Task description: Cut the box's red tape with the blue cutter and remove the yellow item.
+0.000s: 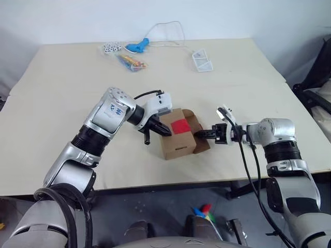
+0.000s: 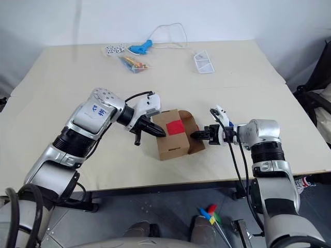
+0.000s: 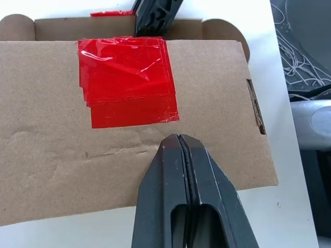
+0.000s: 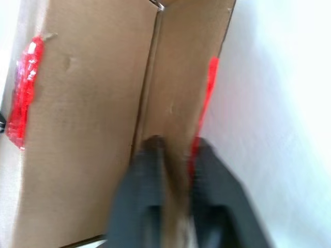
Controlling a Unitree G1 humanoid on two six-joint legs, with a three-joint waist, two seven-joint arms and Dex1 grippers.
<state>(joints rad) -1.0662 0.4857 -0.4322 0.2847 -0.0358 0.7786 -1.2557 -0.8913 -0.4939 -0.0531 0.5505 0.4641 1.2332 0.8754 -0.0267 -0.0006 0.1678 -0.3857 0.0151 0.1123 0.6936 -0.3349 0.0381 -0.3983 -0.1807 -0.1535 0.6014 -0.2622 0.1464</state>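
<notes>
Box (image 1: pixel 177 135) of brown cardboard sits near the front middle of the pale counter (image 1: pixel 62 82), between the two arms, with one side flap already hanging open on its right. The left gripper (image 1: pixel 166 129) rests on the box's top, its jaws pressed together with nothing between them, tips just short of the red tape (image 1: pixel 181 125). The right gripper (image 1: pixel 200 134) comes in low from the right, and its jaws are clamped on the edge of that loose flap (image 4: pixel 178 103). The step in hand looks like opening the box, so the flap should be drawn outward and away slowly while the left arm pins the top down to stop the light carton sliding or tipping; a hard tug could tear the card or drag the whole box. The head views give the layout, including the far clutter: a light-blue corded tool (image 1: pixel 138 46), a packet of coloured sticks (image 1: pixel 132 62) and a small clear tray (image 1: pixel 202 60). The left wrist view shows the tape as several wrinkled overlapping layers. The right wrist view shows a second red strip (image 4: pixel 209 88) along the gripped flap's edge. I cannot see the yellow item or a blue cutter.
</notes>
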